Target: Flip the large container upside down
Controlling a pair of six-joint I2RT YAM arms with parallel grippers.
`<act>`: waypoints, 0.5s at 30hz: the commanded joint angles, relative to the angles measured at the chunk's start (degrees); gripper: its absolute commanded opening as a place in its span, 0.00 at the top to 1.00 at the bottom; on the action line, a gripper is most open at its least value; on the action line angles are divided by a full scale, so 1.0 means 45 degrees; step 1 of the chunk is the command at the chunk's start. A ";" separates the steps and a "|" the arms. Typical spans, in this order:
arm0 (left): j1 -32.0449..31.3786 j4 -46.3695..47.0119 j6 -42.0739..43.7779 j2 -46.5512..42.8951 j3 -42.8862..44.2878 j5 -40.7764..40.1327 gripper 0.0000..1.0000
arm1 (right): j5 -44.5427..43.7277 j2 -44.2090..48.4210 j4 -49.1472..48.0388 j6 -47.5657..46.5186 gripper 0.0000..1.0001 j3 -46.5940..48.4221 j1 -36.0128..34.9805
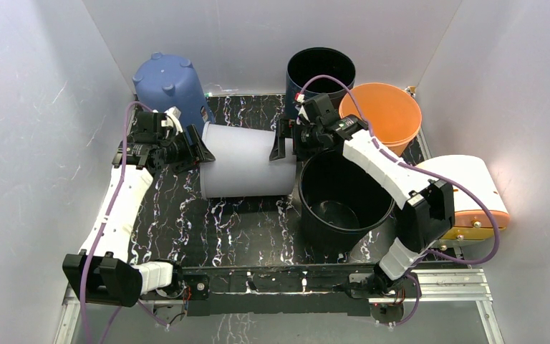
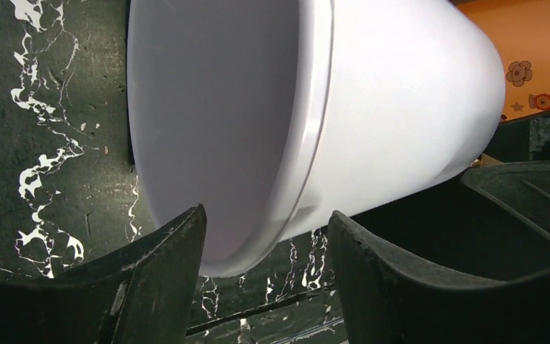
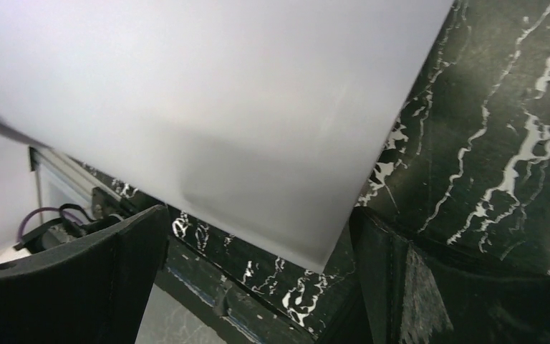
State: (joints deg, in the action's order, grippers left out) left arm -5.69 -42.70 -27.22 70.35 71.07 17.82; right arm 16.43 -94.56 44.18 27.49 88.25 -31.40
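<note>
Five buckets: one white bucket [image 1: 243,161], one blue bucket [image 1: 168,84], one orange bucket [image 1: 383,111], and two black, far black bucket [image 1: 322,68] and near black bucket [image 1: 336,209]. One white-and-orange case [image 1: 473,188] too.

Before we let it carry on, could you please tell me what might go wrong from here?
The white container lies on its side with the left gripper and right gripper both open, so it may roll. The left gripper straddles only the thin rim; a grip there might slip. The near black bucket sits right beside its base and could get knocked.
</note>
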 commanded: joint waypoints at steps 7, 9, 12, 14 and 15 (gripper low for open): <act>0.0069 0.0809 0.0326 -0.0251 -0.1125 0.0869 0.42 | 0.2900 0.1430 -0.4341 0.1094 0.02 -0.1089 0.0180; 0.0074 0.0958 0.0337 -0.0206 -0.1228 0.0952 0.42 | 0.3104 0.1641 -0.4847 0.1240 0.02 -0.1245 0.0183; 0.0069 0.1081 0.0399 -0.0121 -0.1328 0.1100 0.42 | 0.3575 0.1882 -0.5396 0.1358 0.02 -0.1402 0.0183; 0.0074 0.1118 0.0405 -0.0066 -0.1368 0.1179 0.42 | 0.3968 0.1948 -0.5605 0.1553 0.02 -0.1455 0.0206; 0.0074 0.1123 0.0405 -0.0064 -0.1387 0.1218 0.42 | 0.4109 0.1951 -0.5737 0.1708 0.02 -0.1465 0.0192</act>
State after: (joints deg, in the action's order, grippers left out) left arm -5.04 -39.09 -25.45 69.89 65.73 19.88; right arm 25.98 -89.52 28.64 31.79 80.99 -29.52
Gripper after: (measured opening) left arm 0.583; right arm 0.980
